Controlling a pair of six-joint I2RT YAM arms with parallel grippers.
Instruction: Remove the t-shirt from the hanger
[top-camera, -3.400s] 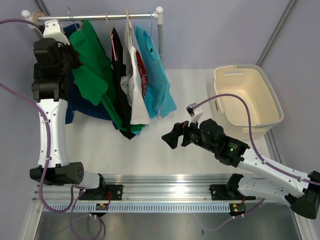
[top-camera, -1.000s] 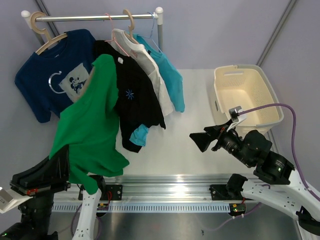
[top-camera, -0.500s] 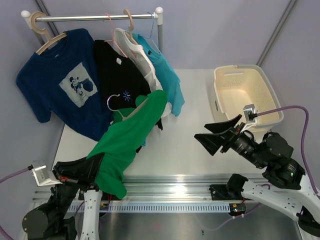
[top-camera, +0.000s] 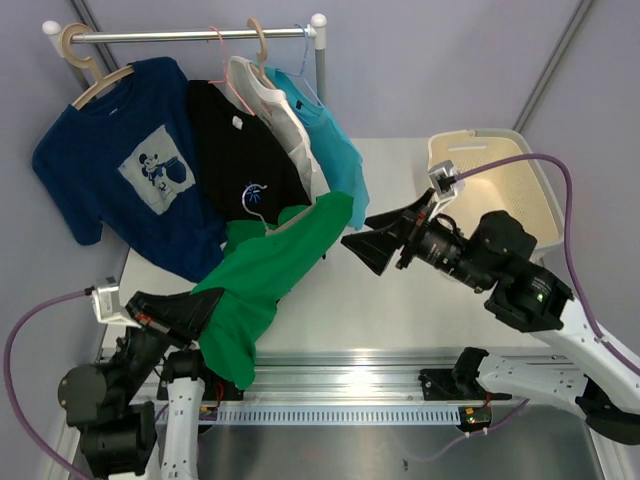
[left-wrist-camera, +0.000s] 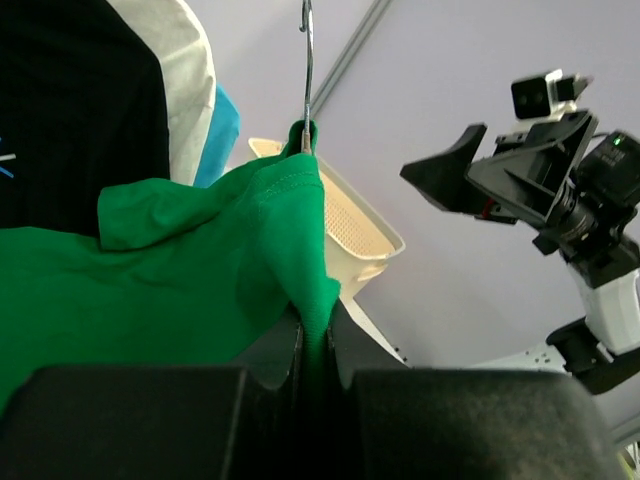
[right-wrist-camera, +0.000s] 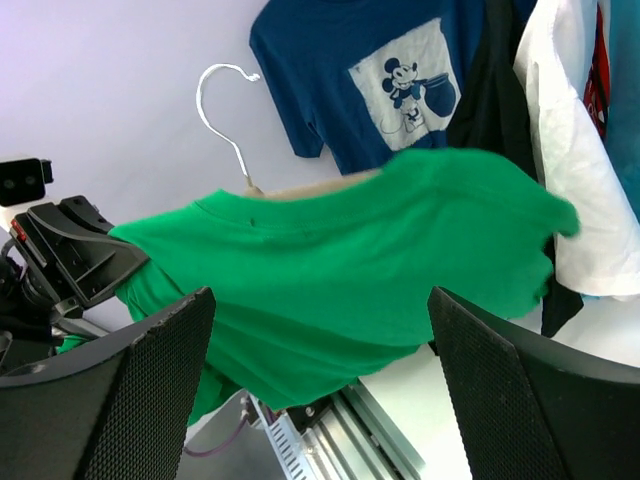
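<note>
Pinching a fold of the green t-shirt (left-wrist-camera: 200, 300) between tightly closed fingers, the left pincer (top-camera: 212, 300) holds the garment high above the near edge of the table. The right pincer (top-camera: 358, 235) hangs wide open and empty just beside the shirt's far end. The cloth stretches up and away from the left pincer toward the right one, hanging free of the clothes rail (top-camera: 190, 35). The hanger (right-wrist-camera: 310, 186) sits inside the shirt. Its thin hook pokes out of the collar straight above the left pincer's grip, and a bare strip of its shoulder shows at the neckline, up and to the left of the right pincer's open fingers.

The step in hand appears to be getting the right pincer onto the hanger. It would go best if those fingers closed on the hanger alone, at the hook's stem or the bare strip by the collar, with no green cloth caught between them. The hook looks slim and likely to slip, so a square, centred bite seems wise. With the left pincer's hold kept firm, the two arms could then draw apart. The neck opening is best eased over one hanger end at a time, since a straight tug would likely snag.
</note>
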